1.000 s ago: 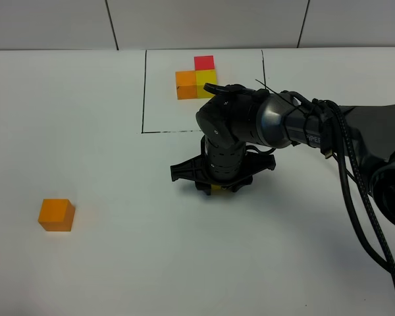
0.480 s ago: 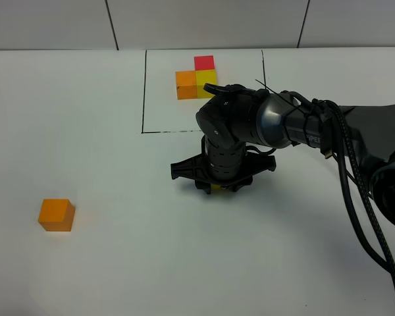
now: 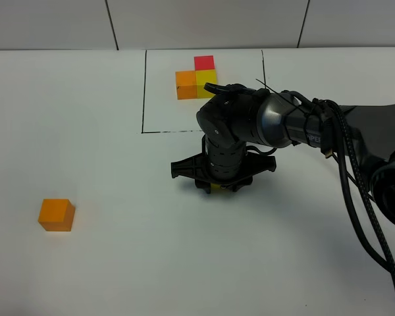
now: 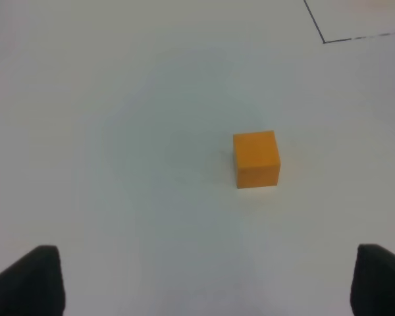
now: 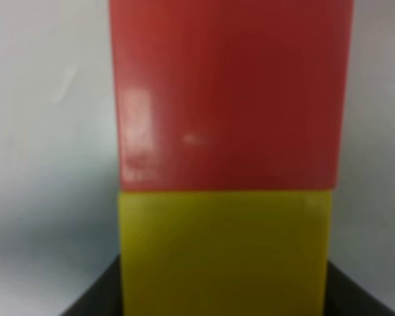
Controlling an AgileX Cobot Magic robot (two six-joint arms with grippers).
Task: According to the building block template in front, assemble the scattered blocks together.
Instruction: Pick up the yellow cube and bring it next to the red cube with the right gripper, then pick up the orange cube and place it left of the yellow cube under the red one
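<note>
Template (image 3: 196, 78): red, orange, yellow cubes; frame line was black. Loose orange cube (image 3: 56, 214), loose red cube (image 5: 230, 92), loose yellow cube (image 5: 224, 250): plain, unpatterned. Worktop (image 3: 118, 263) was white; right hand (image 3: 217, 186) black.

The right arm (image 3: 250, 125) and its tool (image 3: 216, 187) are glossy black (white lettering on one link), with thick black cables (image 3: 347, 172).

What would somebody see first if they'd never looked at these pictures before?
Probably the big black right gripper, down at the middle of the white table over a small yellow cube. Its wrist view is filled by that yellow cube touching a small red cube. A lone small orange cube sits far off on the table's left side.
</note>
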